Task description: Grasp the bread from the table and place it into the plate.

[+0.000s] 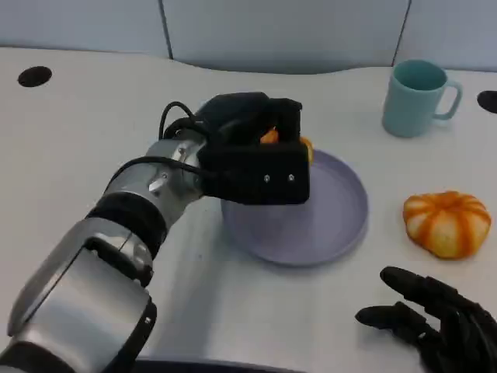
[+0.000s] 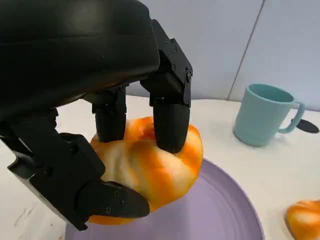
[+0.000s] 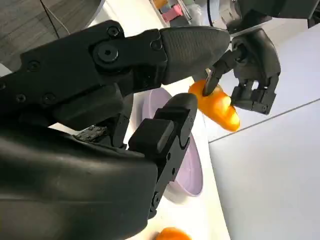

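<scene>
Nearest, the right hand (image 1: 435, 322) hovers low over the table (image 1: 93, 140), fingers spread and holding nothing. Just beyond it lies a second bread roll (image 1: 446, 223) (orange and white, on the bare tabletop beside the plate). Further in, the left hand (image 1: 252, 155) grips the bread (image 2: 150, 167) above the purple plate (image 1: 326, 225), over its far-left rim. Farthest back stands a teal mug (image 1: 418, 97).

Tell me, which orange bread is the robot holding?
The bread gripped by the left hand over the purple plate. The other bread lies untouched on the table, past the right hand.
</scene>
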Robot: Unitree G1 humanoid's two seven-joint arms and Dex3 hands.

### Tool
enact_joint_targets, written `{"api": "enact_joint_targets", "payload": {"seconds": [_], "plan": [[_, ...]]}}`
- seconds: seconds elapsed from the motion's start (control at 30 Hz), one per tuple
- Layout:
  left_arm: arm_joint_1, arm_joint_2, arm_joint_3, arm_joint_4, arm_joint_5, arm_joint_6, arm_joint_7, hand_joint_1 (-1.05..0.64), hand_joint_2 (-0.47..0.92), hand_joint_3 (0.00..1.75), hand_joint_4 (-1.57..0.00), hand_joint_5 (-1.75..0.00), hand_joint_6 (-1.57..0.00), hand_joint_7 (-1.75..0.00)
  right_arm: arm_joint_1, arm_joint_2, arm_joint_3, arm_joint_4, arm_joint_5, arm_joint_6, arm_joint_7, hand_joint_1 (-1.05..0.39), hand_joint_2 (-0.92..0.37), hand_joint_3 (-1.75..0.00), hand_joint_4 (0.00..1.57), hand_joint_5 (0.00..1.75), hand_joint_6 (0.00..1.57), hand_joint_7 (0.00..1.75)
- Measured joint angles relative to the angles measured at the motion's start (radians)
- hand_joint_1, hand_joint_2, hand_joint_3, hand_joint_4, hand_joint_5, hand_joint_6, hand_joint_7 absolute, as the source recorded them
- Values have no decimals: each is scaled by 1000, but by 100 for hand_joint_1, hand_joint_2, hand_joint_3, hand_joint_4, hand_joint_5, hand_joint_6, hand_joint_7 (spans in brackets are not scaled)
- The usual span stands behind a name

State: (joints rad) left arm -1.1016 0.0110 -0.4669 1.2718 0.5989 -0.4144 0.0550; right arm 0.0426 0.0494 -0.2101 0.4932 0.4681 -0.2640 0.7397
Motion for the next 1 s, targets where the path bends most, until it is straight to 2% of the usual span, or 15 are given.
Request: {"api": "enact_joint_targets", "payload": {"seconds": [0.27,0.47,0.67,0.77,0.9,0.93,1.0], "plan": [[0,-36,-33,25,33,26,0,-14,36,97,-86,-175,-66,-175,11,0,13,-19,0,15,-6,-76,-92,-28,67,84,95,1],[0,-56,-62,29,63,35,12,-14,36,94,-89,-175,-71,-175,19,0,20,-29,-4,16,-6,-76,-92,-29,68,85,96,1],[0,-59,-71,31,64,35,18,-13,38,94,-88,-175,-69,-175,27,0,22,-39,-8,17,-11,-75,-92,-29,67,85,96,1],[0,-60,-75,32,65,35,24,-12,40,93,-82,-175,-65,-175,27,0,22,-41,-8,21,-12,-75,-92,-29,67,85,96,1],[0,-60,-76,34,65,32,26,-15,54,68,-71,-175,-53,-175,27,0,22,-43,-6,26,-12,-75,-92,-29,67,84,96,1],[0,-60,-76,34,64,31,25,-19,62,52,-63,-175,-48,-175,27,0,22,-43,-6,26,-12,-75,-92,-29,67,84,96,1],[0,-60,-69,35,58,27,8,-23,69,39,-56,-175,-42,-175,27,1,21,-43,-4,28,-11,-75,-92,-29,67,84,96,1]]}}
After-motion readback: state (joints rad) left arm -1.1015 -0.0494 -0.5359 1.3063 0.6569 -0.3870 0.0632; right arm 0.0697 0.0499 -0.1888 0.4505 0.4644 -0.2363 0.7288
